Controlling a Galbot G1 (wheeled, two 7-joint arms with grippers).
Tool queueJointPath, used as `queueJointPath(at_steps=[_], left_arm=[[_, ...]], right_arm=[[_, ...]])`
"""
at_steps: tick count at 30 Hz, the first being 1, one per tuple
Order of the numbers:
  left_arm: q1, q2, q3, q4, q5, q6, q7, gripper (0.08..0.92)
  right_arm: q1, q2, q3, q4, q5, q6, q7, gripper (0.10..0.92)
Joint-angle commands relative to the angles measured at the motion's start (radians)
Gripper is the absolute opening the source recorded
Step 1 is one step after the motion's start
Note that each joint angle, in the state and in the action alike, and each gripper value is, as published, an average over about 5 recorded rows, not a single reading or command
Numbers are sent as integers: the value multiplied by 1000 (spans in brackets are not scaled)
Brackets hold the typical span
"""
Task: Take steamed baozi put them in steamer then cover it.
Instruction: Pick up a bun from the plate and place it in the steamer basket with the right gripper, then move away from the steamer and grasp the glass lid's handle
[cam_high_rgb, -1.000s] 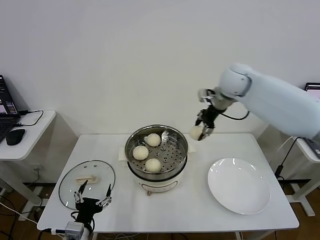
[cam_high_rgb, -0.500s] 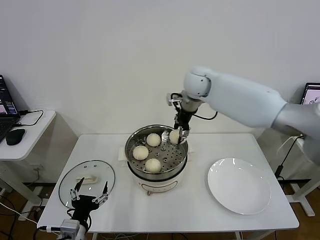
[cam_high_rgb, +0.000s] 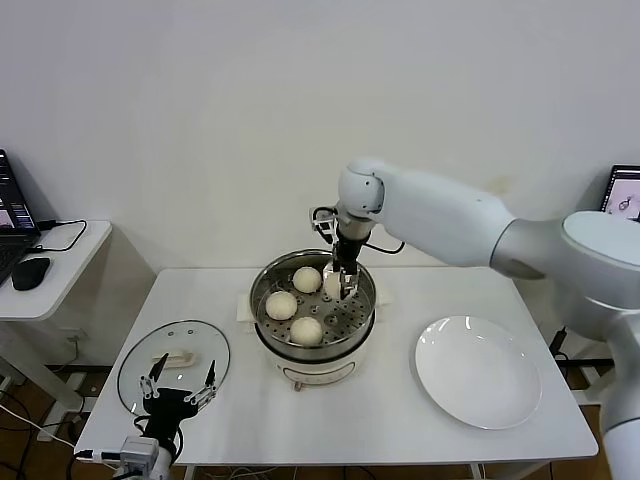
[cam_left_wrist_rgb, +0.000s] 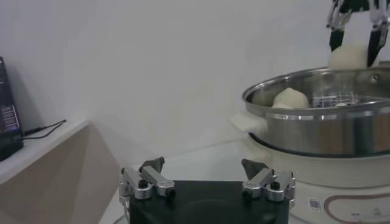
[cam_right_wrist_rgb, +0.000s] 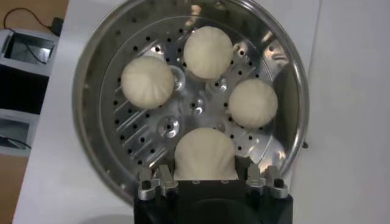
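Right gripper (cam_high_rgb: 341, 288) clasps the fourth baozi (cam_right_wrist_rgb: 205, 156) just above the steamer (cam_high_rgb: 266, 312) tray, beside three buns (cam_high_rgb: 281, 305); left gripper (cam_high_rgb: 179, 385), fingers spread, hovers by the steamer's glass lid (cam_high_rgb: 135, 360).

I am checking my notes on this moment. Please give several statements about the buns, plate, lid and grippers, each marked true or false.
1. Three baozi lie on the steamer tray. True.
2. The right gripper is empty. False: it holds a fourth baozi over the steamer.
3. The white plate holds one bun. False: nothing lies on it.
4. The glass lid covers the steamer. False: it lies on the table.
5. The left gripper is open, near the lid. True.
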Motion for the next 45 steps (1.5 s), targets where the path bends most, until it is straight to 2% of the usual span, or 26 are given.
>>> queueJointPath(at_steps=[1,11,14,18,21,24,27,32,37,41,45], left_arm=[[-1,-1,1,4,-1,0,0,823],[5,-8,5,-5,4,0,-3,823],[6,-9,4,-8,6,0,-3,823],[16,-12,2,-14,8,-1,-5,823],[25,-12,1,-22,12,-3,-6,823],[25,-6,1,-28,18,-5,-14,823],[22,11,0,-31,17,-2,-28,823],[21,28,3,-37,-9,12,-48,823],[24,33,17,-38,-47,14,-79,823],[22,37,26,-43,-60,27,-113,823],[23,51,31,-57,-60,41,-120,823]], right_arm=[[-74,37,-2,-57,-42,2,16,607],[-91,20,23,-47,-52,-2,43,607],[-79,0,45,-25,-48,-10,48,647],[-52,-69,98,48,-41,-25,48,757],[-41,-173,186,152,-28,-37,51,809],[-55,-318,294,274,19,-36,94,821],[-95,-465,387,397,117,6,254,822],[-268,-704,579,608,383,140,729,823],[-772,-853,1085,781,407,175,879,823],[-1310,-809,1611,879,351,229,972,823],[-1608,-619,1883,948,320,301,1049,823]])
